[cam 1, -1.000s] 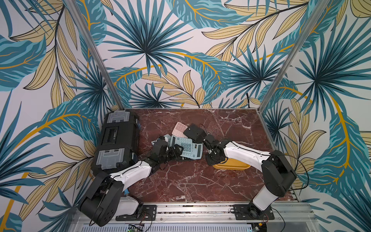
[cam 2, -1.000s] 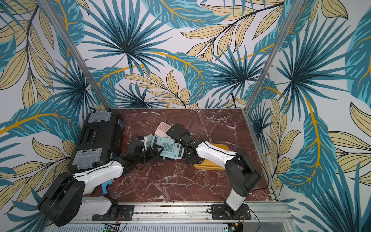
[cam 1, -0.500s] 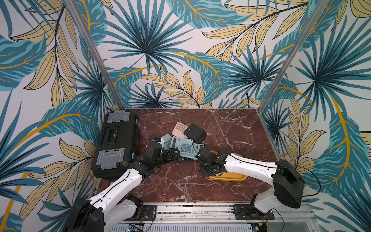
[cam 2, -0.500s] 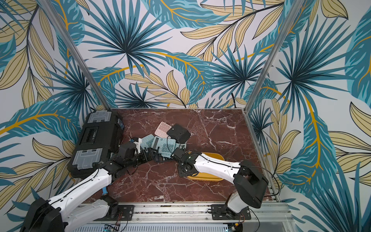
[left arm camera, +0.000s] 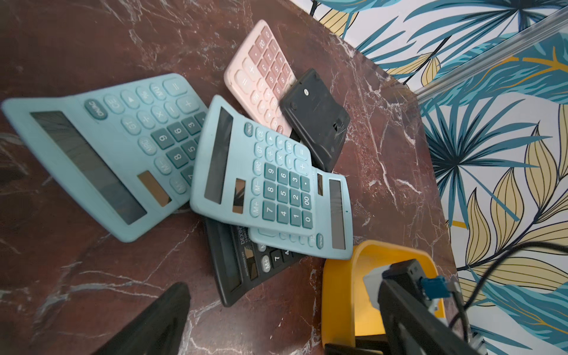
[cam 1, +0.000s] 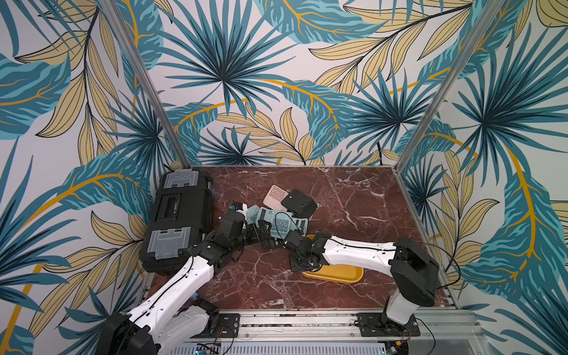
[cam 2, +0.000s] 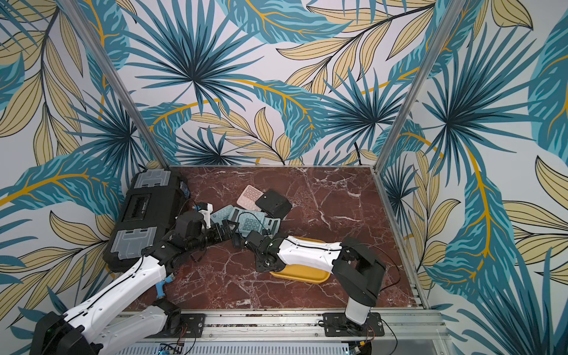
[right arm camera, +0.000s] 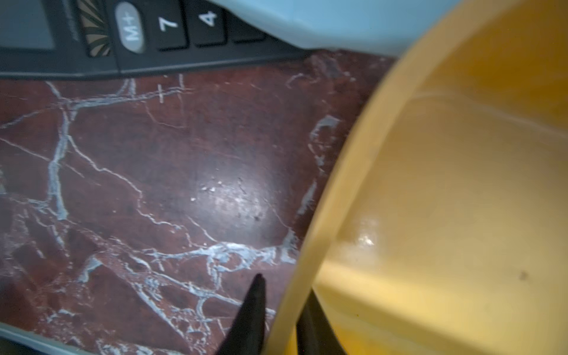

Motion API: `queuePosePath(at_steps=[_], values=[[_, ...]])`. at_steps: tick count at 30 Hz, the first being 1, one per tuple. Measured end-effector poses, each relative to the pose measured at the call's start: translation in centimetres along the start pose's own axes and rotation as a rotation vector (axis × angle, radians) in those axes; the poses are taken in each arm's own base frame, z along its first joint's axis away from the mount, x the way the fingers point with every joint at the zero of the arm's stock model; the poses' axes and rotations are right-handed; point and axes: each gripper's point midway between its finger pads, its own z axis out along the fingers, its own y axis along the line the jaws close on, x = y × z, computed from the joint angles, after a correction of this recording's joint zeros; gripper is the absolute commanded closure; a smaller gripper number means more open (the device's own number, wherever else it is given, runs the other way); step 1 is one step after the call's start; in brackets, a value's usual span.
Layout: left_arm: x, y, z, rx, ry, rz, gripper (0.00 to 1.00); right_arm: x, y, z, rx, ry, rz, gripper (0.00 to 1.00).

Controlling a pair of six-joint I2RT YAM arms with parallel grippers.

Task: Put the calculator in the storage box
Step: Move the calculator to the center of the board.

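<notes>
On the topmost blue calculator (left arm camera: 261,175) I read ON/AC, CE, GT, MRC, M-, M+, the digits 0 to 9 and 00. The outer blue calculator (left arm camera: 107,147) shows ON/AC, CE, GT, MRC, 9, 6, 3, 8. The black calculator (left arm camera: 233,267) (right arm camera: 92,66) carries DEXIN, M+ and 7; my right wrist view adds 4. The pink calculator (left arm camera: 261,70) shows 00, + and =.

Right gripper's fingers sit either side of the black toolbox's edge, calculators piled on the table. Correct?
Wrong object: the right gripper straddles the rim of the yellow tray, as the right wrist view shows. The calculators are piled on the table.
</notes>
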Motion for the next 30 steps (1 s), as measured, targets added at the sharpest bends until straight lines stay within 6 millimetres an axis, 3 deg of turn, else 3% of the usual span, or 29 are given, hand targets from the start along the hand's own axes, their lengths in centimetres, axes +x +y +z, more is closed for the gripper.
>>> queuePosePath(at_steps=[9,13,17,20,24,27,30], values=[[-1.3,0.9,2.5,-0.03,-0.003,0.016,0.0,-0.5,1.8,-0.8,-0.081,-0.012,-0.01,0.34],[-1.4,1.1,3.4,-0.03,-0.004,0.046,0.0,-1.3,2.3,-3.4,-0.124,-0.052,-0.032,0.24],[-1.4,1.6,4.1,-0.043,0.002,0.072,0.0,-2.6,1.9,-6.8,-0.164,-0.106,-0.039,0.22],[-1.7,1.7,4.1,-0.044,-0.01,0.09,0.0,-3.7,-0.2,-8.8,-0.161,-0.141,-0.017,0.22],[-1.9,1.7,4.1,-0.043,-0.018,0.106,0.0,-4.2,-6.0,-10.2,-0.11,-0.168,0.073,0.2],[-1.9,1.7,4.2,-0.042,-0.019,0.112,0.0,-3.3,-11.0,-10.6,-0.047,-0.172,0.152,0.2],[-1.9,1.7,4.1,-0.042,-0.019,0.114,0.0,-1.7,-14.7,-11.1,0.005,-0.173,0.213,0.2]])
